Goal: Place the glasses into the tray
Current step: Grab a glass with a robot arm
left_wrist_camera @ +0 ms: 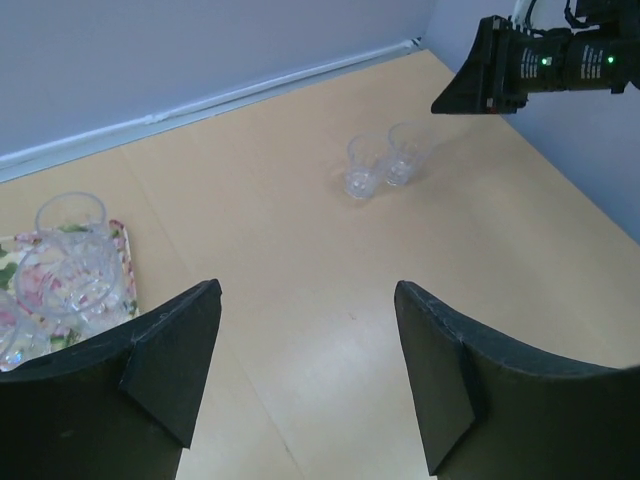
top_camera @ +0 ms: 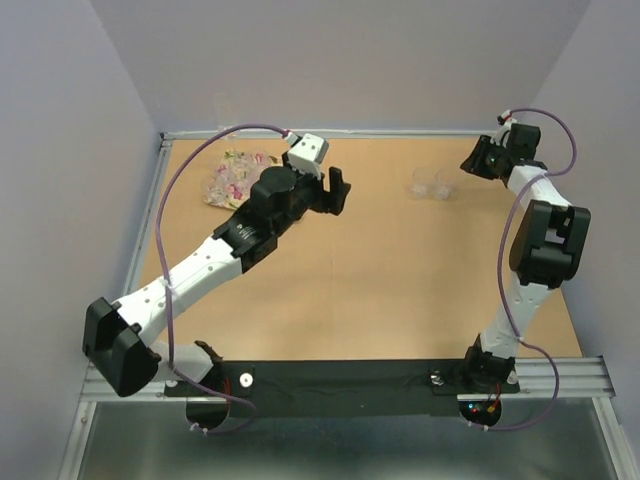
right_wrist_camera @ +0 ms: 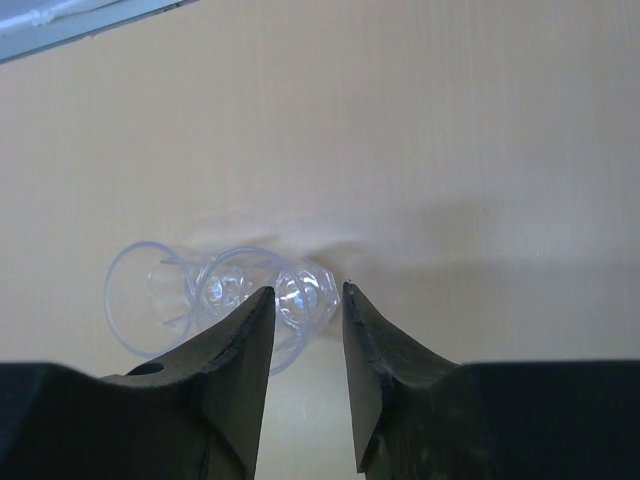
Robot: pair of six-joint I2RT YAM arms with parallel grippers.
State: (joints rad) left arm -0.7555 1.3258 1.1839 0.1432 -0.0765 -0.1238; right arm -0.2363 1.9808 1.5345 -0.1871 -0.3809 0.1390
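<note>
Black left jaws wide apart, empty; right jaws narrowly apart near glasses

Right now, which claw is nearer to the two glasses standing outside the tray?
Right. The right claw hangs close by the two glasses, just to their right; the left claw is well off to their left, nearer the tray.

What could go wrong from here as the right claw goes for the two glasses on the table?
The loose glasses stand very close together, so the right claw, its jaws only narrowly apart, may knock one over. The tray is crowded with stacked-up glasses at its visible end; another might strike them.
</note>
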